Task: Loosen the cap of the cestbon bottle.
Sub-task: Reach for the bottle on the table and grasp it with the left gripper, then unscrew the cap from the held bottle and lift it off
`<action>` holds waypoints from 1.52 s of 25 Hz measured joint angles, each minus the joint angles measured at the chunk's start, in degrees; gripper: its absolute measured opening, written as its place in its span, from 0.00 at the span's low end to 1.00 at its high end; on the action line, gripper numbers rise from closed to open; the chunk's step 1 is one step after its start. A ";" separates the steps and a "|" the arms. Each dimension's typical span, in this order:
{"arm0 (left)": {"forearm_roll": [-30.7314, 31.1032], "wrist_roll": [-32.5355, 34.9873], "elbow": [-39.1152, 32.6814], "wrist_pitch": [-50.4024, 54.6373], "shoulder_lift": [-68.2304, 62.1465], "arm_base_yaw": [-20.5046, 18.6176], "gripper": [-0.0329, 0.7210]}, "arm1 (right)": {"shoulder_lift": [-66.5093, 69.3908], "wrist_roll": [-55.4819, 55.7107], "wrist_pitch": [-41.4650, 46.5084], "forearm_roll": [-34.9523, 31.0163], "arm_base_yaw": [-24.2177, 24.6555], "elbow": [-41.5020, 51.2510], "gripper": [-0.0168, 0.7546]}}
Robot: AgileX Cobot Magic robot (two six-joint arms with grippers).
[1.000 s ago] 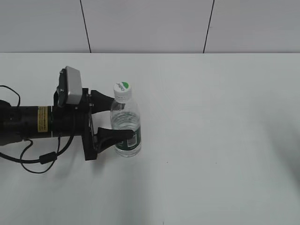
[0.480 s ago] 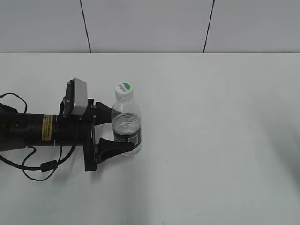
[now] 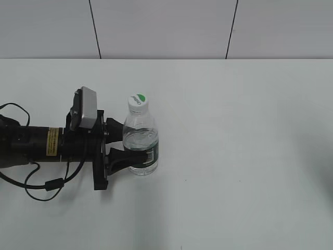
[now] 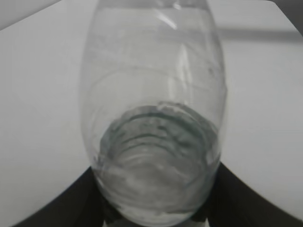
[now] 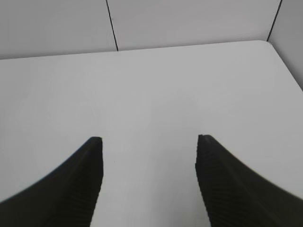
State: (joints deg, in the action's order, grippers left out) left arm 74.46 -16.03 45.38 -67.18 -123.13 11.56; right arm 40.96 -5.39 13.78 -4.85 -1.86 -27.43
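Note:
The cestbon bottle (image 3: 141, 136) stands upright on the white table, left of the middle. It is clear and ribbed, with a dark green label band low down. Its white cap (image 3: 138, 99) with a green mark is on top. My left gripper (image 3: 128, 140) reaches in from the left, lying level, and is shut on the bottle's lower body. In the left wrist view the bottle (image 4: 154, 109) fills the frame between the black fingers (image 4: 156, 210); the cap is out of that view. My right gripper (image 5: 147, 139) is open and empty over bare table, and does not show in the exterior view.
The left arm's black body and cables (image 3: 36, 179) lie along the table's left side. A white panelled wall (image 3: 166, 26) stands behind the table's far edge. The right wrist view shows the table's far right corner (image 5: 267, 42).
The left gripper slid right and down a little around the bottle, then its fingers closed onto the bottle's lower body. The bottle shifted slightly.

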 joint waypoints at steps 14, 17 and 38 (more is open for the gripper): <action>0.00 0.00 0.00 -0.01 0.00 0.00 0.52 | 24.47 0.00 41.05 -0.13 0.00 -24.31 0.64; 0.00 0.00 0.00 -0.01 0.00 0.00 0.52 | 29.23 0.00 47.17 -0.13 0.00 -29.43 0.64; 0.05 0.00 0.00 -0.07 0.00 0.00 0.52 | 48.76 -1.61 55.62 -2.79 -17.53 -52.62 0.54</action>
State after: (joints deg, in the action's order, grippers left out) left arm 74.51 -16.03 45.38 -67.25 -123.13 11.56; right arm 89.72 -7.00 69.39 -7.64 -19.39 -80.05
